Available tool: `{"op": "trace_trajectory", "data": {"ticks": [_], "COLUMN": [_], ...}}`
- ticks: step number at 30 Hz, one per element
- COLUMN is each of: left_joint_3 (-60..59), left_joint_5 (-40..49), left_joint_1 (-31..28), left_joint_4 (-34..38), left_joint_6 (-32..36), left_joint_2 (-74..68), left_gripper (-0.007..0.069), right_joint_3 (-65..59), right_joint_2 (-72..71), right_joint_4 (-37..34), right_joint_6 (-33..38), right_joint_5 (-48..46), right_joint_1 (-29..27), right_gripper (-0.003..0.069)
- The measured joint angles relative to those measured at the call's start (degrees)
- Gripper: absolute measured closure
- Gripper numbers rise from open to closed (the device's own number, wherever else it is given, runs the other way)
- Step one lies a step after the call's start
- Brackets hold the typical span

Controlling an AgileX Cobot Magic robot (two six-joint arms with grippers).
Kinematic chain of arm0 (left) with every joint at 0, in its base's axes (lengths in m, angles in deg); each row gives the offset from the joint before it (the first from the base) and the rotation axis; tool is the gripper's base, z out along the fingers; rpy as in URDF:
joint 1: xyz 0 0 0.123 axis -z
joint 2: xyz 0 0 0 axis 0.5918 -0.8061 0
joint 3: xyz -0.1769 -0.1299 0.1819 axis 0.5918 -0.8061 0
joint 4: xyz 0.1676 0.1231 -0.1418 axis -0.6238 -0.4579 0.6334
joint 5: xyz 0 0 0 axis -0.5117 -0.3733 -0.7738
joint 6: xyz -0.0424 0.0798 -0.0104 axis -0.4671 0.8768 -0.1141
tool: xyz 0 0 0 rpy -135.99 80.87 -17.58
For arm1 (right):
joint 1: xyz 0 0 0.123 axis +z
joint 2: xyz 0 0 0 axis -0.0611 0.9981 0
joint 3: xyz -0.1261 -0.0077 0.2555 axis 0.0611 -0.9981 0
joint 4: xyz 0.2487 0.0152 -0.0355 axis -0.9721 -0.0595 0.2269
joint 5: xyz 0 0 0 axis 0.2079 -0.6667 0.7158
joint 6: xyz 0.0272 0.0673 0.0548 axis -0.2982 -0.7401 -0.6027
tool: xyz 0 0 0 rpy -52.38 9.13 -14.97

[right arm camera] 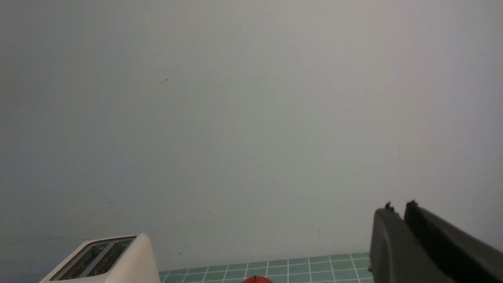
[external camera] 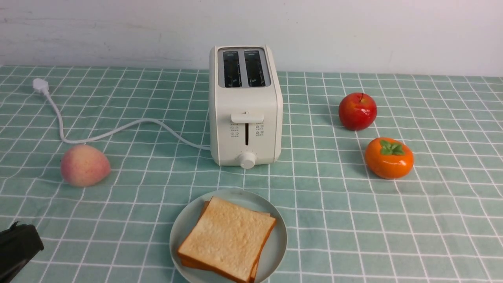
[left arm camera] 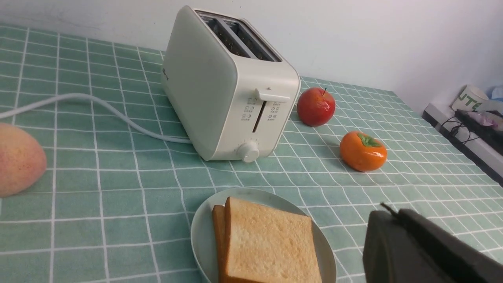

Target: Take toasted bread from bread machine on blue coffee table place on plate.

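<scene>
Two slices of toasted bread lie stacked on the pale blue-green plate at the front middle of the blue coffee table. The cream-white bread machine stands behind the plate with both slots empty. My left gripper is shut and empty, raised at the front left, apart from the plate. My right gripper is shut and empty, raised and pointing at the wall; it does not show in the front view. The toast and bread machine also show in the left wrist view.
A pink peach lies left of the bread machine. A red apple and an orange persimmon lie to its right. The white power cord runs left to a plug. A white wall stands behind.
</scene>
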Motion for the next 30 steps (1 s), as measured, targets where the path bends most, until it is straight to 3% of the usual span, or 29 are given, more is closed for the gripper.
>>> {"op": "trace_trajectory", "data": {"ticks": [8,14,18,30], "left_joint_3": [-2.63,-13.63,-20.96,-26.15], "left_joint_5": [-0.89,-4.74,-5.48,-3.37], "left_joint_1": [-1.93,-12.02,-15.76,-16.03], "left_joint_4": [-2.97,-6.09,-7.14,-12.03], "left_joint_6": [1.91,0.35,0.06,-0.08], "left_joint_2": [1.93,9.78,13.36,13.62], "left_gripper": [0.0638,0.0638,0.0638,0.0638], "right_joint_3": [-0.06,-0.06,-0.06,-0.06], "right_joint_2": [0.0,0.0,0.0,-0.19], "right_joint_4": [0.0,0.0,0.0,0.0], "right_joint_6": [0.0,0.0,0.0,0.0], "right_joint_5": [0.04,0.04,0.04,0.31], "right_joint_1": [0.0,0.0,0.0,0.0], "right_gripper": [0.0596,0.0592,0.0588,0.0581]}}
